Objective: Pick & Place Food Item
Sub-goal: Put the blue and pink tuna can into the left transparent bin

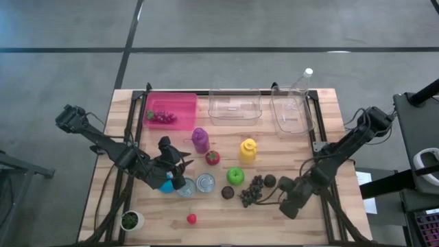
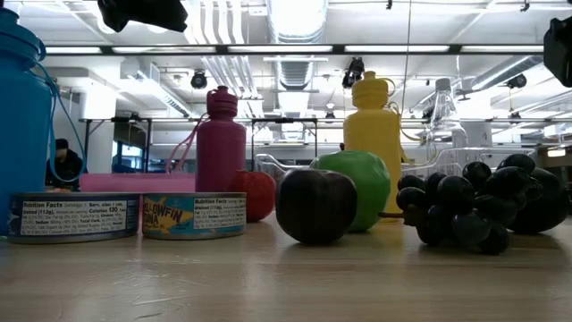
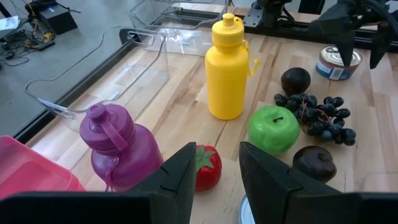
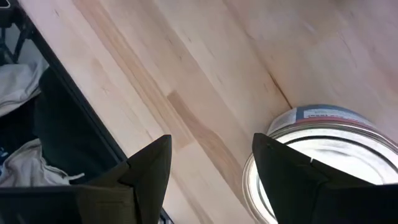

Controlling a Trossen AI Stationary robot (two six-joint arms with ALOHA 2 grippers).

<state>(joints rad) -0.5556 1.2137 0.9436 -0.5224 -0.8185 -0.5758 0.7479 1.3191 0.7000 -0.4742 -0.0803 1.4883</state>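
High view, left end effector (image 1: pixel 180 167): over the near-left part of the surface (image 1: pixel 322 123), above the blue bottle (image 1: pixel 167 184) and two tins (image 1: pixel 204 182).
High view, right end effector (image 1: pixel 287 203): low at the near right, just right of the dark grapes (image 1: pixel 252 191).
High view, count: three coloured bottles, namely blue, purple (image 1: pixel 199 139) and yellow (image 1: pixel 247 150); one clear bottle (image 1: pixel 302 81); one pink bin (image 1: pixel 171 104) holding a second grape bunch; two clear bins (image 1: pixel 235 105); one green apple (image 1: pixel 235 175); two dark plums (image 1: pixel 228 192); one red fruit (image 1: pixel 212 158); one small strawberry (image 1: pixel 191 219); one potted plant (image 1: pixel 130 220).
Low view: both tins sit at the left, labels facing the camera. Only the left end effector's fingers show here.
Left wrist view: the fingers are parted and empty, aimed at the red fruit. A third tin (image 3: pixel 339 61) sits far off under the other arm.
Right wrist view: the fingers are spread with nothing between them, and the third tin lies just beside one finger, near the surface edge.
Step in hand, as I judge it: grasping that tin.
Doing it well: centre the fingers over the rim before descending, then close squarely on the round wall so it cannot slide out.
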